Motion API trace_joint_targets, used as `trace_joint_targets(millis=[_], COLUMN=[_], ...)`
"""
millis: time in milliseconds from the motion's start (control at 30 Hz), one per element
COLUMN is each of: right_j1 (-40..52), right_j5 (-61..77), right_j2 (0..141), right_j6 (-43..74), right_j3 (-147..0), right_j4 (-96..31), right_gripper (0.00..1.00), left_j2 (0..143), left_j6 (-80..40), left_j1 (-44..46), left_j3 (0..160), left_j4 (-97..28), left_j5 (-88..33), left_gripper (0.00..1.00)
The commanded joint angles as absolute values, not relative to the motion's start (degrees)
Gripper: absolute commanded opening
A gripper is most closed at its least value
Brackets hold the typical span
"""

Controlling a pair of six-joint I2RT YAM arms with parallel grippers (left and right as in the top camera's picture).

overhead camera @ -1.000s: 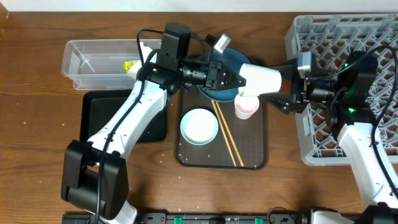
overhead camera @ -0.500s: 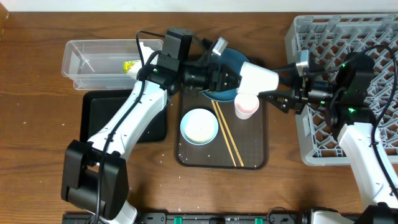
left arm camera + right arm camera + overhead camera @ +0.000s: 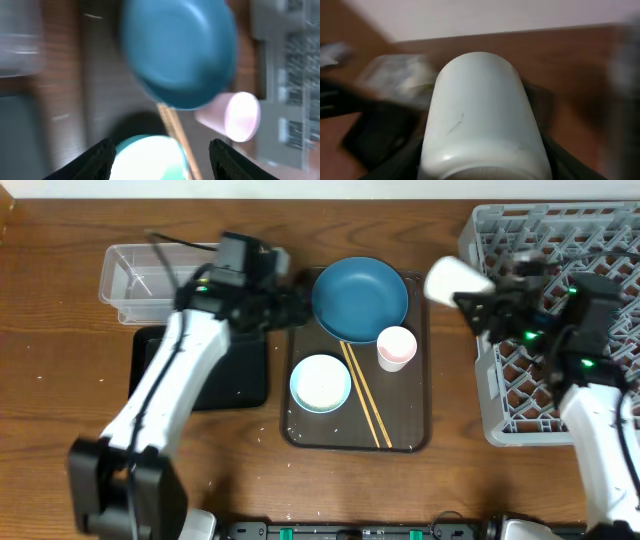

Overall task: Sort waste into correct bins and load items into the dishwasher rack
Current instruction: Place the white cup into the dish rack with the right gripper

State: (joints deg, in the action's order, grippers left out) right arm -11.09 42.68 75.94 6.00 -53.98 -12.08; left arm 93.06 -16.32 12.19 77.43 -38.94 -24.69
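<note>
Wooden table [image 3: 60, 430] beneath a smooth whitish cup [image 3: 480, 115], sideways in grip of right pincer [image 3: 482, 162]; left pincer [image 3: 162, 152] agape.

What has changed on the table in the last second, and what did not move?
The right end effector carried the pale whitish cup rightward, from above the dark blue bowl to the dishwasher rack's edge. The left end effector, now open, drew back leftward from it. The bowl, pink cup, light blue bowl and chopsticks stayed on the brown tray.
</note>
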Motion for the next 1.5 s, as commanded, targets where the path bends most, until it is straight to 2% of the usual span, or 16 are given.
trace_joint_targets(millis=[0,233,500,867,933,1000,1100,1200,1267,1300,1467], right_j1=[-15.9,-26.3,-36.8,-45.0,-45.2,-45.3,-45.3,-45.3,-45.3,-45.3,-45.3], right_j5=[28.5,7.0,-10.3,-12.0,-11.6,-9.3,-5.5,-4.0,-4.0,-3.5,8.7], right_j2=[73.1,74.7,81.6,94.7,96.9,98.8,100.6,100.8,100.3,99.8,95.0], right_j6=[7.2,6.6,6.6,7.9,8.3,8.3,8.3,8.3,8.3,8.3,8.3], right_j3=[-58.5,-70.7,-80.6,-80.7,-80.7,-80.7,-80.7,-80.7,-80.8,-80.8,-81.0], right_j4=[-17.3,-33.4,-39.1,-39.9,-39.9,-39.6,-39.2,-39.0,-39.0,-39.0,-38.8], right_gripper=[0.01,0.01,0.01,0.04,0.13,0.31,0.39,0.77,0.95,0.99,0.99], left_j2=[88.4,86.1,86.1,86.1,86.1,86.1,86.1,86.1,86.1,86.1,86.1], left_j6=[-14.0,-14.0,-14.0,-14.0,-14.0,-14.0,-14.0,-14.0,-14.0,-14.0,-14.0], left_j1=[9.6,6.8,6.8,6.8,6.8,6.8,6.8,6.8,6.8,6.8,6.8], left_j3=[77.5,77.5,77.5,77.5,77.5,77.5,77.5,77.5,77.5,77.5,77.5], left_j4=[-41.3,-43.5,-43.5,-43.5,-43.5,-43.5,-43.5,-43.5,-43.4,-43.2,-41.4], left_j5=[-15.6,-14.9,-14.9,-14.9,-14.9,-14.9,-15.0,-14.9,-14.9,-15.0,-20.1], left_gripper=[0.64,0.64,0.65,0.65,0.65,0.65,0.66,0.69,0.7,0.7,0.69])
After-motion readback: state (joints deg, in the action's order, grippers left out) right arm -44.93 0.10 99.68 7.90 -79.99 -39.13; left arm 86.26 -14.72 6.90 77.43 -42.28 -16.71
